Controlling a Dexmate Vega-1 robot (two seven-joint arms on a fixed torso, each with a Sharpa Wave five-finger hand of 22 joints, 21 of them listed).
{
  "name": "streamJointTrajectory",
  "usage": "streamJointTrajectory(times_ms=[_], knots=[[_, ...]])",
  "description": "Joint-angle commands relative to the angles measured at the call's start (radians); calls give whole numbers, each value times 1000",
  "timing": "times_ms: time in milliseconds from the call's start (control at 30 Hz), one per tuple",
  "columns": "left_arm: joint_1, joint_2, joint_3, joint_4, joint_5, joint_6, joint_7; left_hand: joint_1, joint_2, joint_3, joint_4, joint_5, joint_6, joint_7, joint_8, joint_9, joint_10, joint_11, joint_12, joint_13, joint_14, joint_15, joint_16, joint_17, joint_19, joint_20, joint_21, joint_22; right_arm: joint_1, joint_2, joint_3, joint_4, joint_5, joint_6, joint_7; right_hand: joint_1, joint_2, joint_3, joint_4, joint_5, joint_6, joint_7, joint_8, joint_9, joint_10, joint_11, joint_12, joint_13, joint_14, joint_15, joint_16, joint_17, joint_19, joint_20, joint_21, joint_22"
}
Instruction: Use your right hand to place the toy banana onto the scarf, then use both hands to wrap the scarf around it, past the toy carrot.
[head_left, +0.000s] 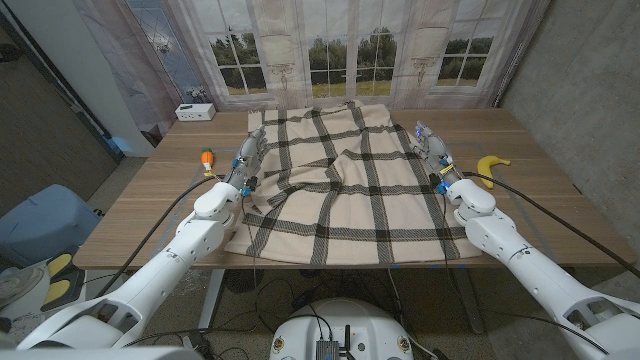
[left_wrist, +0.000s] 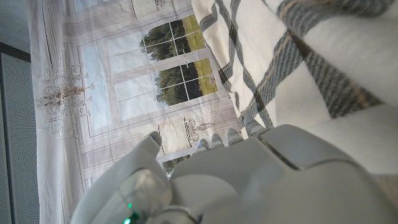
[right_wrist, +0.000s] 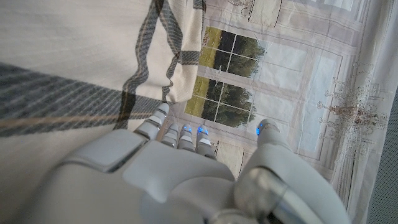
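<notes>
While the toy carrot (head_left: 207, 157) sits at the far left, my left hand (head_left: 246, 160) waits at the scarf's (head_left: 340, 180) left edge, fingers apart, holding nothing. My right hand (head_left: 436, 158) mirrors it, empty. The toy banana (head_left: 489, 165) lies right of it, unplaced; I'd reach there next.

A wooden table (head_left: 560, 215) fills the middle of the head view. At its upper left corner sits a small white box (head_left: 194, 112). Behind it, across the top of the frame, hangs a backdrop curtain (head_left: 330, 50) printed with windows and trees. A blue bin (head_left: 45, 225) stands at the left edge.
</notes>
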Motion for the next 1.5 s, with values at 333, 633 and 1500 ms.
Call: streamJointTrajectory(times_ms=[333,633,1500], knots=[[-4,2,5,4,1,10,-5,6,0,3,-3,6,-43,-2,12,2,-127,8,8,1,-154,5,10,4,-34,11,-1,5,-25,-61,3,-140,-88,-165,-204,58,53,49,-17,-3,50,0,18,2,40,12,16,4,31,11,20,3,40,8,17,5],[-11,3,7,11,2,14,-13,5,0,2,-5,6,-32,-7,14,3,-121,10,10,2,-151,8,11,4,-32,19,-3,5,-38,-97,8,-216,-131,-268,-306,101,84,97,-14,-11,106,-15,26,3,100,11,29,4,80,8,36,8,82,11,27,5],[-14,4,17,-8,15,38,9,2,-1,-1,-9,7,-9,-8,16,4,-104,19,15,2,-137,19,13,4,-21,30,-8,5,-17,-188,12,-340,-250,-580,-479,156,80,153,-9,-16,189,-33,36,3,175,7,39,4,161,-1,60,14,131,38,35,6]])
